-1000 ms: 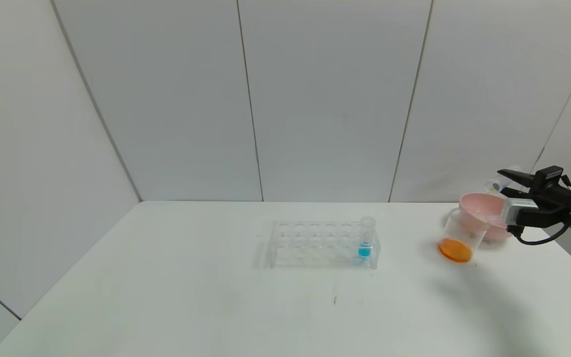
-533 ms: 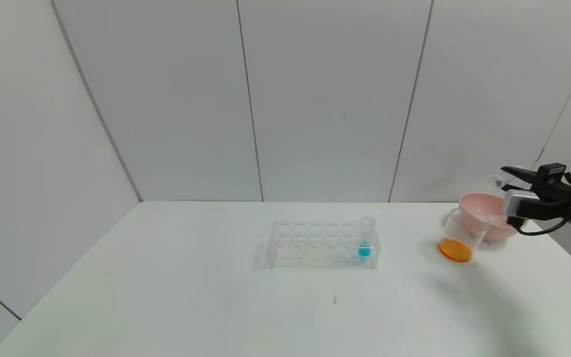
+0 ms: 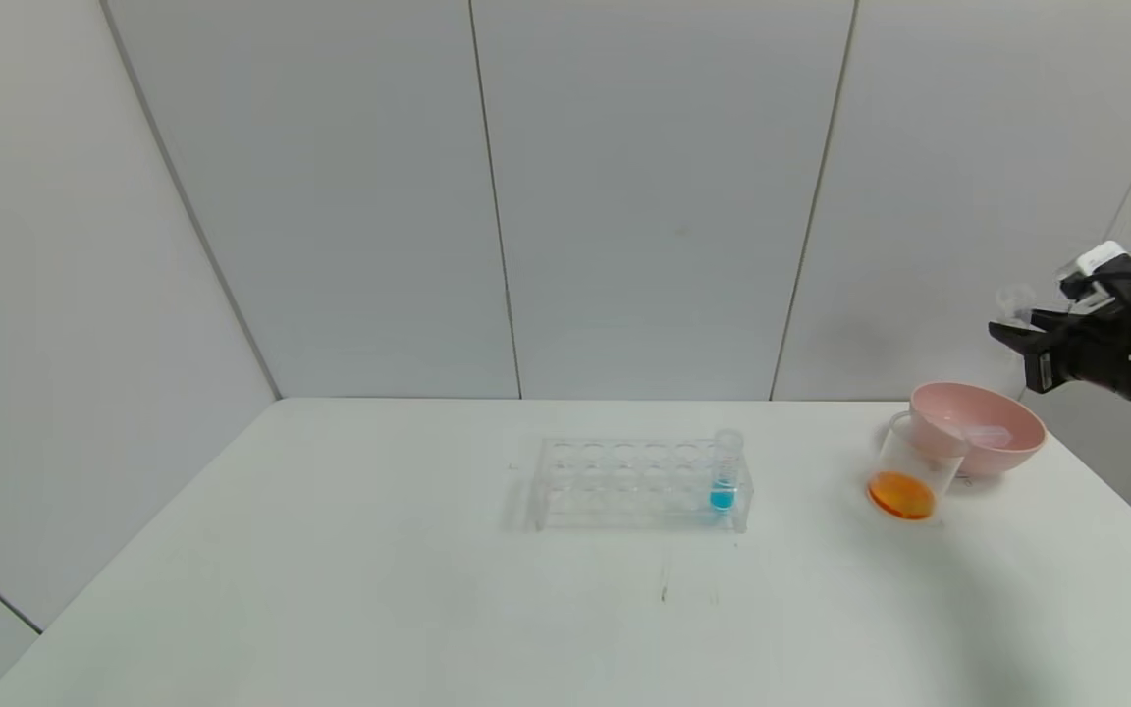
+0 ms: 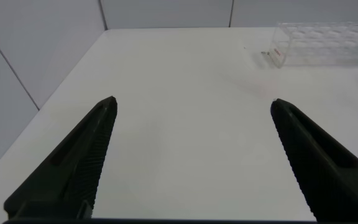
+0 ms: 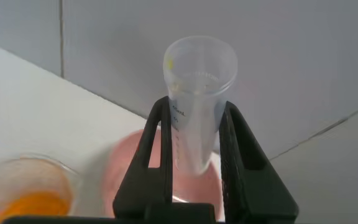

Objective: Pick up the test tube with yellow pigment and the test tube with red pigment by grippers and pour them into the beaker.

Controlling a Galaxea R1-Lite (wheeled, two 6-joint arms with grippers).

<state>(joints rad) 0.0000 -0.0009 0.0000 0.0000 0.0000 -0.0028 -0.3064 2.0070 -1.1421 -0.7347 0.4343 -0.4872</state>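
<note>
My right gripper [image 3: 1009, 326] hangs above and just right of the pink bowl, at the table's far right, shut on a clear test tube [image 3: 1014, 299]. In the right wrist view the tube [image 5: 199, 87] stands between the fingers [image 5: 157, 143], empty of liquid, with a yellow smear near its rim. The beaker [image 3: 904, 471] stands in front of the bowl, upright, with orange liquid at its bottom; it also shows in the right wrist view [image 5: 30, 193]. No tube with red-orange liquid shows. My left gripper [image 4: 193, 102] is open and empty over the table's left part.
The pink bowl [image 3: 1017, 417] sits at the far right with a clear thing lying inside it. A clear tube rack [image 3: 624, 481] stands mid-table with a blue-liquid tube [image 3: 724, 471] at its right end. The table's right edge is close to the bowl.
My right gripper has risen from the bowl's level, shifted slightly right and turned upward, still holding the clear tube. Beaker, bowl and rack have not moved.
</note>
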